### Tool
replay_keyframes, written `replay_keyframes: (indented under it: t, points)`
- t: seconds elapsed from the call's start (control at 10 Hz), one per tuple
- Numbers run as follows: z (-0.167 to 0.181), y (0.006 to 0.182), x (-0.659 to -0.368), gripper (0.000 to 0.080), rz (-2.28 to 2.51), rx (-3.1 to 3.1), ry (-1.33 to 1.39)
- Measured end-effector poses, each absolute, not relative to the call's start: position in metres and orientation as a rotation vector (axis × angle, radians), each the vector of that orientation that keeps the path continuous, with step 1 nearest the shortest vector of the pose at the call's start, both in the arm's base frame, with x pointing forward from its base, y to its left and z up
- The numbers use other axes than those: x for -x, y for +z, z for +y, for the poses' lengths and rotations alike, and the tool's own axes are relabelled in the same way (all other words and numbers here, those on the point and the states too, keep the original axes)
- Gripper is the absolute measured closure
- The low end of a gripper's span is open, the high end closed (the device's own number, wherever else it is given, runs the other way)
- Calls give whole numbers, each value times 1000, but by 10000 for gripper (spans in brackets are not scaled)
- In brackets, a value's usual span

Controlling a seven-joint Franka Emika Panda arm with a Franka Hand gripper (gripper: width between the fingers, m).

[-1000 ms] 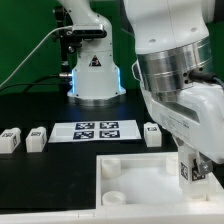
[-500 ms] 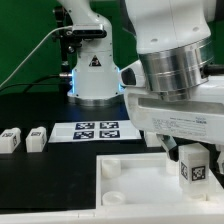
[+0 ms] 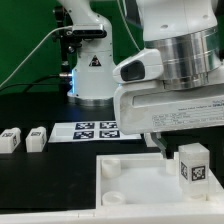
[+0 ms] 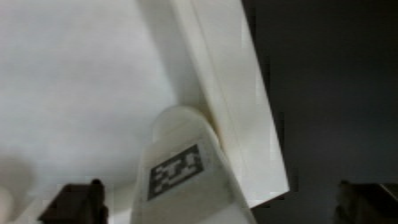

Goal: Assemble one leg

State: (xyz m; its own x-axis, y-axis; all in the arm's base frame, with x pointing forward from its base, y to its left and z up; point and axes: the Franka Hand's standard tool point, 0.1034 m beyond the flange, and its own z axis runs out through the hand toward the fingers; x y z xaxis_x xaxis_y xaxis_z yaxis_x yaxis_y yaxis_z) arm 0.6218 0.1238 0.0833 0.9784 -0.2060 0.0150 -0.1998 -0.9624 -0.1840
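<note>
One leg point(image 3: 193, 165), a white block with a black-and-white tag, stands upright on the white tabletop point(image 3: 140, 185) near its edge on the exterior view's right. My gripper point(image 3: 188, 142) hangs just above it. In the wrist view the leg point(image 4: 178, 165) sits between my dark fingertips point(image 4: 75, 203), which stand wide apart and do not touch it, so the gripper point(image 4: 219, 205) is open. The tabletop point(image 4: 71, 80) fills most of that view. I cannot tell whether the leg is seated in a socket. Two more legs point(image 3: 10, 139) point(image 3: 37, 137) lie on the black table at the exterior view's left.
The marker board point(image 3: 97, 129) lies behind the tabletop. Round sockets point(image 3: 110, 168) show at the tabletop's corners on the exterior view's left. The robot base point(image 3: 95, 70) stands at the back. My arm hides the table behind the tabletop's right side.
My hand has risen off the leg and its jaws have let go. The leg stays standing on the tabletop. The arm now covers the leg that lay beside the marker board.
</note>
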Motion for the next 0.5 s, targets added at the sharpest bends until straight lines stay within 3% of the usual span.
replay_keyframes:
  t: [0.2,0.4,0.5]
  points:
    - [128,82,-622,151,-83,3000,-88]
    - [128,82,-622,181,-5,2996,-81]
    - [129,82,-622,355,24,2994,-79]
